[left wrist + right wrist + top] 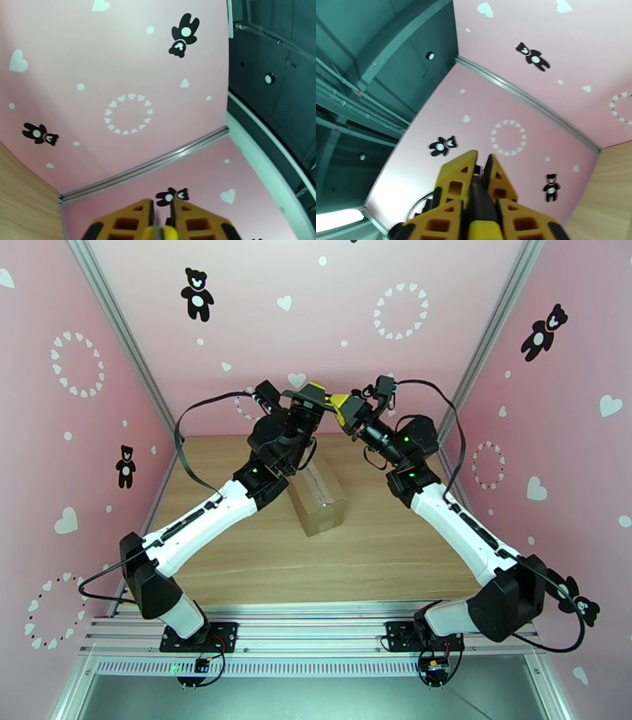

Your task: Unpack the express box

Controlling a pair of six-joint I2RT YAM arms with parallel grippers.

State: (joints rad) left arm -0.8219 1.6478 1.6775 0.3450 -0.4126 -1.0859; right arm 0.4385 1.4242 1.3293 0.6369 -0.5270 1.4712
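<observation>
The express box [317, 499], a small brown carton with shiny tape along its top seam, lies shut on the wooden table [387, 544] between the arms. Both arms are raised above its far end, and their yellow-fingered grippers meet tip to tip. My left gripper [317, 390] [162, 207] is shut to a narrow gap, with a small yellow piece [158, 233] wedged low between its fingers. My right gripper [341, 407] [482, 162] is shut on a slim black and yellow tool [478, 201]. Neither gripper touches the box.
Pink walls with hearts and black bear prints close in the table on the left, back and right. A metal rail [308, 627] carries the arm bases at the near edge. Bare wood lies in front of the box and to its right.
</observation>
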